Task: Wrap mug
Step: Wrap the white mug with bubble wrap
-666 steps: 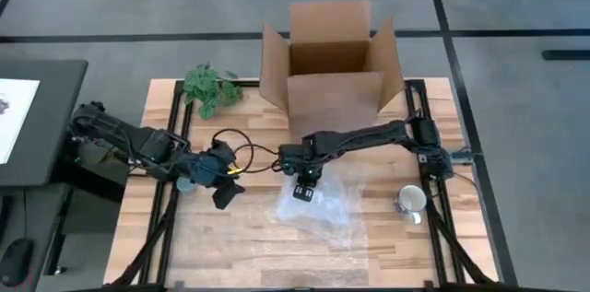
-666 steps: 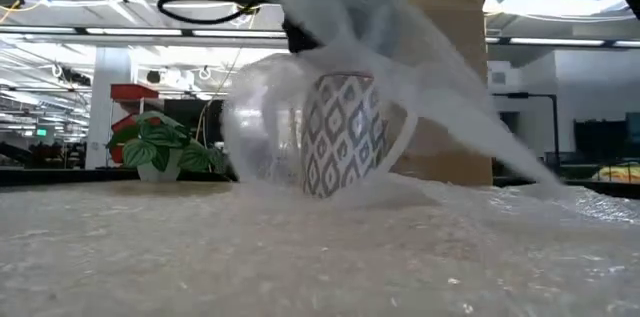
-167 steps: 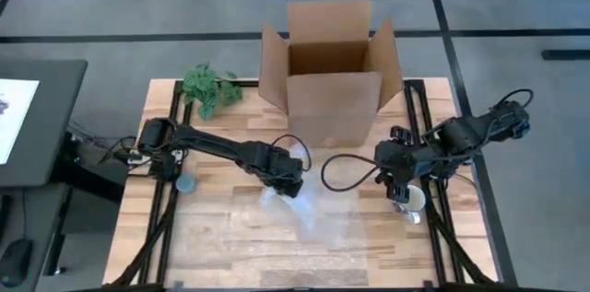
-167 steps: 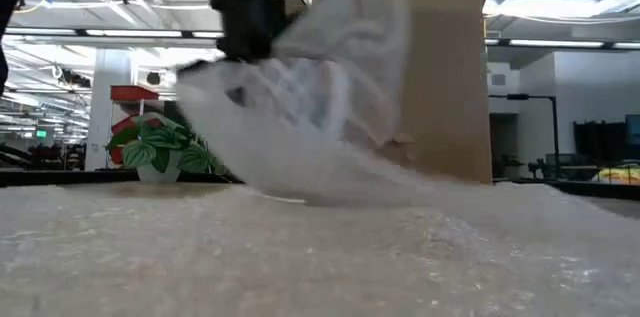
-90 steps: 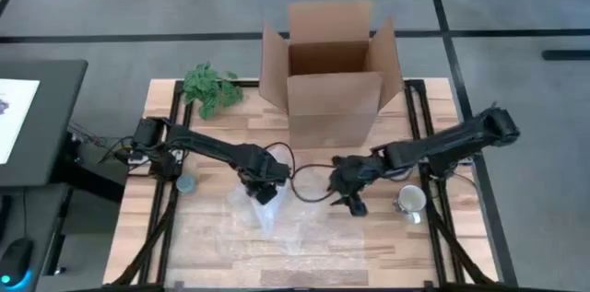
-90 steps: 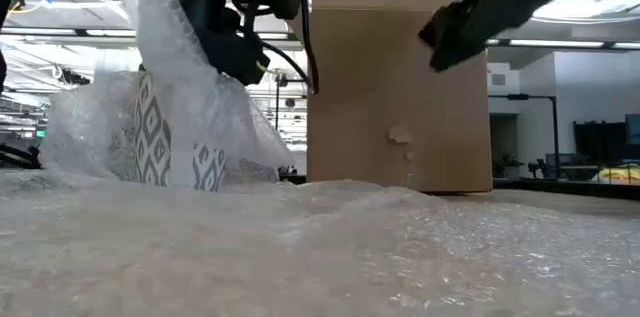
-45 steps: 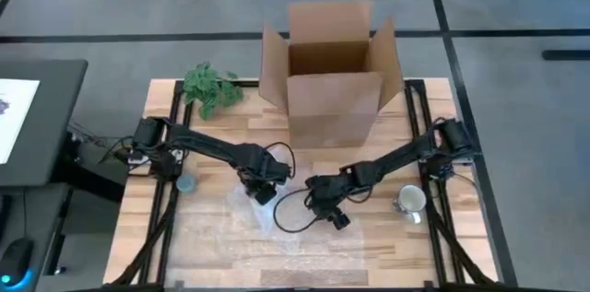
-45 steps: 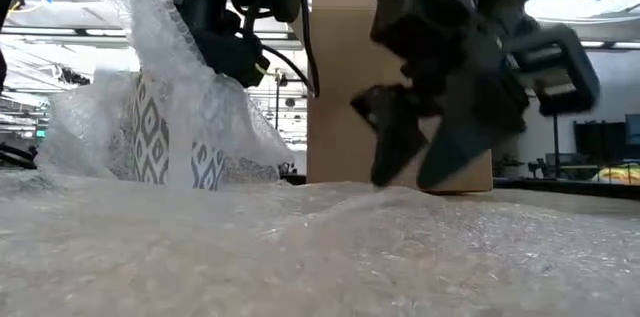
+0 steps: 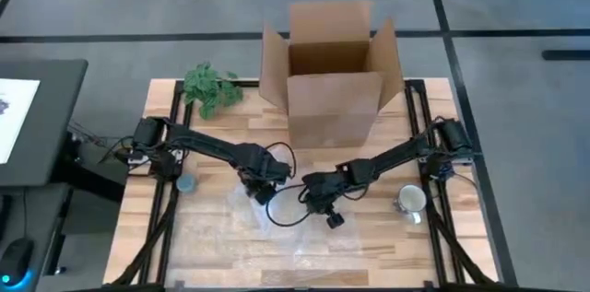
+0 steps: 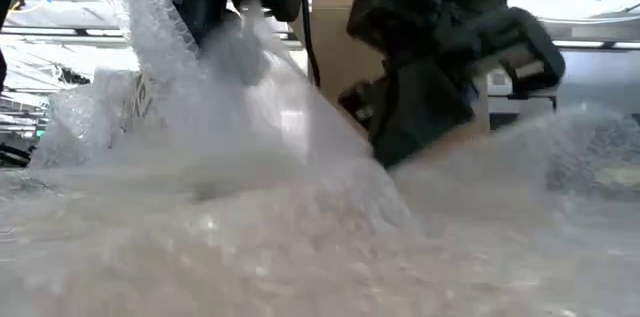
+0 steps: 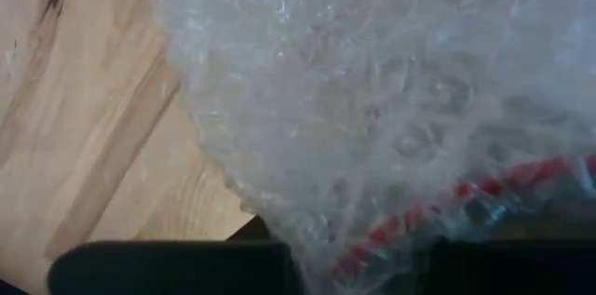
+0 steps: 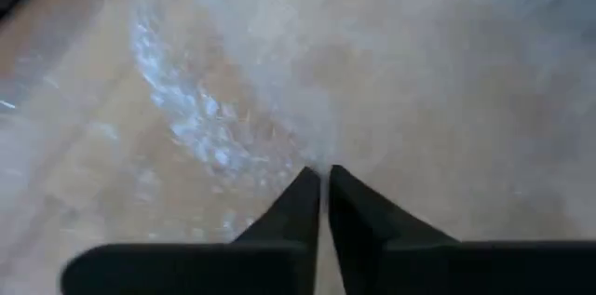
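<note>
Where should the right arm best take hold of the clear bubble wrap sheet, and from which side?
Probably at the loose edge of the clear bubble wrap sheet, from above: it lies thin on the wooden table, and the right gripper is already there, jaws nearly closed.

The box (image 9: 332,75) stands at the table's (image 9: 212,255) far middle; the plant (image 9: 212,87) lies left of it, at the far left corner; the bubble wrap (image 9: 300,232) spreads over the near middle; a mug (image 9: 411,201) sits right of the wrap, near the right edge; a cup (image 9: 186,183) sits by the left edge.
</note>
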Tool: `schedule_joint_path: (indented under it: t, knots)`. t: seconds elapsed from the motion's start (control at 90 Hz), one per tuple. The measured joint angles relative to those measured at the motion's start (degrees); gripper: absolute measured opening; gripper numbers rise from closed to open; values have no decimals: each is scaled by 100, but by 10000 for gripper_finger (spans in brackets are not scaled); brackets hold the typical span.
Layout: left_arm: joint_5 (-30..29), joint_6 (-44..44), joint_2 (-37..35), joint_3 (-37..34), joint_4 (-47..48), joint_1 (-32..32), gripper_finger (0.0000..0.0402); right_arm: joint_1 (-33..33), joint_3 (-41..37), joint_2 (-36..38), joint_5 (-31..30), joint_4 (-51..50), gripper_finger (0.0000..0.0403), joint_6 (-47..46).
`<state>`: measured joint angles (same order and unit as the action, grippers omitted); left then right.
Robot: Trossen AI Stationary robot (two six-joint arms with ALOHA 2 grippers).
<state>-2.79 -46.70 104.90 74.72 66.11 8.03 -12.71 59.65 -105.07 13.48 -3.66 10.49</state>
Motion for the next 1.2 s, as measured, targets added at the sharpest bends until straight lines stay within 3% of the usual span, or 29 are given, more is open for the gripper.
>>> schedule_joint_path:
  t: [0.256, 0.578, 0.7, 0.933, 1.2]
  knots:
    - [2, 3, 2, 0, -28, 0, 23, -25, 3, 81, 8, -152, 26, -335]
    - [4, -47, 4, 0, -62, 4, 23, -297, 1, 71, -84, 100, 104, -63]
    - [7, -50, 4, -3, -86, 4, 23, -407, -10, -49, -783, 192, 107, 148]
    - [54, -47, 4, 0, -106, 4, 23, -539, -16, -322, -766, 314, 103, 931]
    - [68, -45, 7, 0, -149, 4, 23, -638, -3, -219, -728, 46, 103, 1105]
